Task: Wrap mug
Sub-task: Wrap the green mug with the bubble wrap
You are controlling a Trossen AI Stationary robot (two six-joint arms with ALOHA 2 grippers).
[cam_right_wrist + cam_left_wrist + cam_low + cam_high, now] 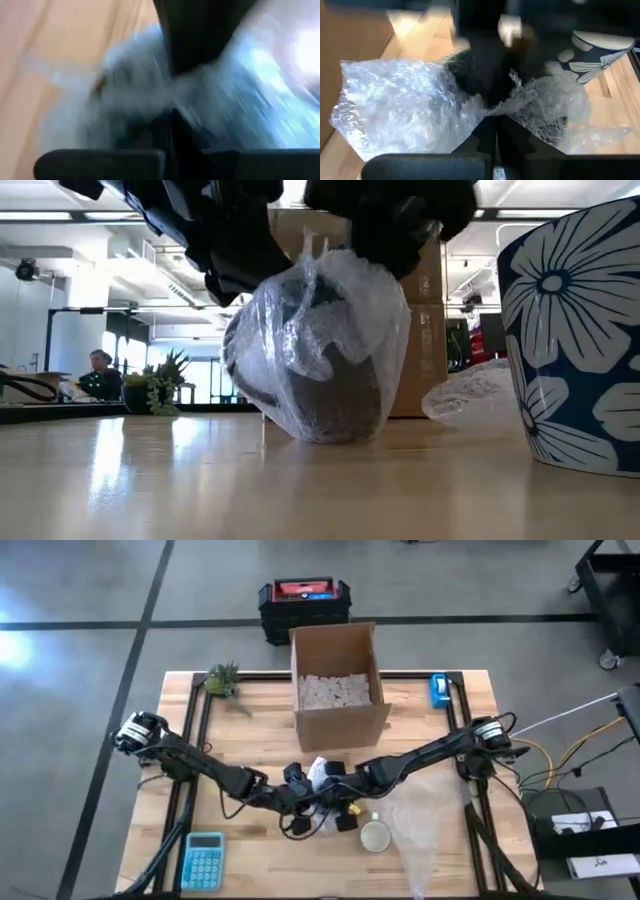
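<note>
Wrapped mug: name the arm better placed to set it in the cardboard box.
Probably left. The left claw looks shut on the bubble wrap around the wrapped mug; the right claw's grip is unclear. The cardboard box lies straight ahead.

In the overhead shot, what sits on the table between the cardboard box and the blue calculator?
In the high view, the bubble-wrapped bundle and both grippers, left and right, sit between the cardboard box and the calculator.

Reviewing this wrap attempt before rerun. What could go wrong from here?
1. The left claw looks shut on only a thin pinch of bubble wrap; it could slip and the wrap spring open.
2. The floral mug stands unwrapped close beside the wrapped bundle; either arm could knock it.
</note>
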